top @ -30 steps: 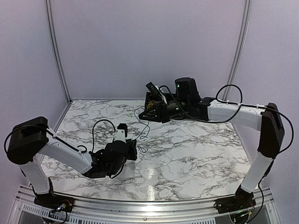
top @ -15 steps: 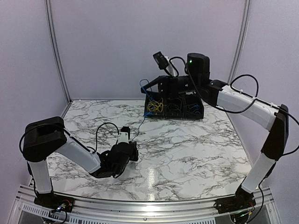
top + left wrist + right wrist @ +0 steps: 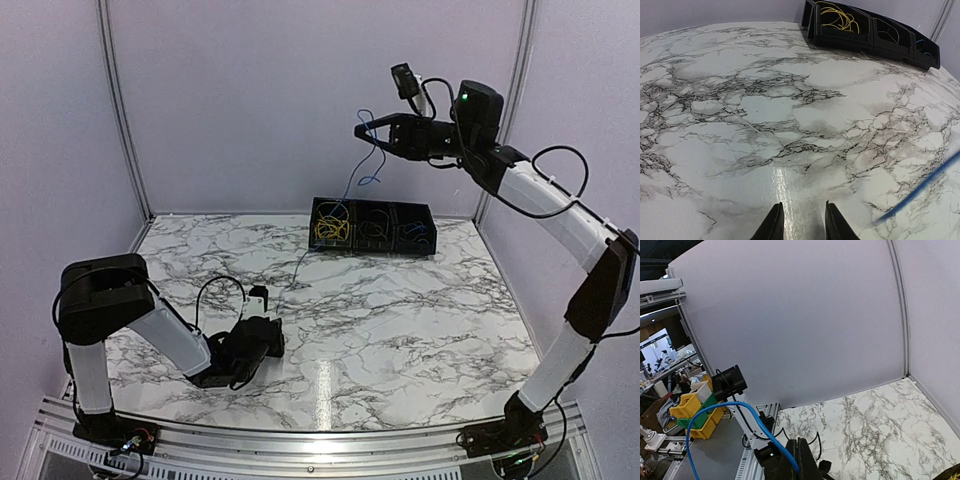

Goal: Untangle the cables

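Observation:
My right gripper [image 3: 362, 130] is raised high above the table, shut on the blue cable [image 3: 351, 186]. The cable hangs down past the black tray [image 3: 372, 248] and trails onto the marble toward my left gripper [image 3: 272, 336]. In the right wrist view the blue cable [image 3: 742, 406] arcs out from the shut jaws [image 3: 797, 441]. My left gripper [image 3: 804, 205] sits low over the table, its jaws apart and empty. A stretch of blue cable [image 3: 921, 186] lies to its right. The yellow cable [image 3: 330, 228] and the black cable [image 3: 375, 229] lie in the tray.
The tray has three compartments; its right one holds more blue wire [image 3: 420, 232]. The tray [image 3: 867, 37] stands far off in the left wrist view. Grey walls and metal posts [image 3: 118, 110] close in the table at the back and sides.
My right arm has risen from the tray up and to the right, pulling the blue cable up with it. My left gripper has come down toward the table.

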You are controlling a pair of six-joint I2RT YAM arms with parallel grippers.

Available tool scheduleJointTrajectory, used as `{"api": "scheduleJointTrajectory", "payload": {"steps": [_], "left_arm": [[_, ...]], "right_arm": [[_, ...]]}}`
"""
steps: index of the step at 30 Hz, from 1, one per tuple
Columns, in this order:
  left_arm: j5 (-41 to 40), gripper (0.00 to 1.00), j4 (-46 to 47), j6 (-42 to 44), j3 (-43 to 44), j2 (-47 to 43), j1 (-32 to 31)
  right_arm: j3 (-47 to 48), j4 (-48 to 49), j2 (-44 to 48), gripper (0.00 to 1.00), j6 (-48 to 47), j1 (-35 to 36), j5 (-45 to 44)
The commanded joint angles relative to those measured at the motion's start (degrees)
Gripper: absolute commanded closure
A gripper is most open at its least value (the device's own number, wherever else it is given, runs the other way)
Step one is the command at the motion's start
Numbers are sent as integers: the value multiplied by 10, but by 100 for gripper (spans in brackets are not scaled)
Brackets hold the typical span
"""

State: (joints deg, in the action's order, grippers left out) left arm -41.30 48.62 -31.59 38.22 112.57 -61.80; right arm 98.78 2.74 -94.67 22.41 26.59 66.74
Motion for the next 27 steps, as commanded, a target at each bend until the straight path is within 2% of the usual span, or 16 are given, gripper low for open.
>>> {"api": "scheduleJointTrajectory", "payload": {"steps": [1,7,12,18,27], "left_arm": [[11,66,8,-6,-27,-29,2],[58,56,9,-4,-59,-73,1],[88,54,8,-1,-75,-100,-7],[110,54,8,-5,-85,-122,-18],[141,54,7,-24,-79,-117,-32]], "right_arm": [[20,0,5,100,-9,-54,-23],[42,-58,-20,100,-75,-128,-96],[80,-121,-57,100,-170,-160,-167],[91,-135,-96,100,-260,-176,-243],[136,-102,-160,100,-252,-206,-295]]}}
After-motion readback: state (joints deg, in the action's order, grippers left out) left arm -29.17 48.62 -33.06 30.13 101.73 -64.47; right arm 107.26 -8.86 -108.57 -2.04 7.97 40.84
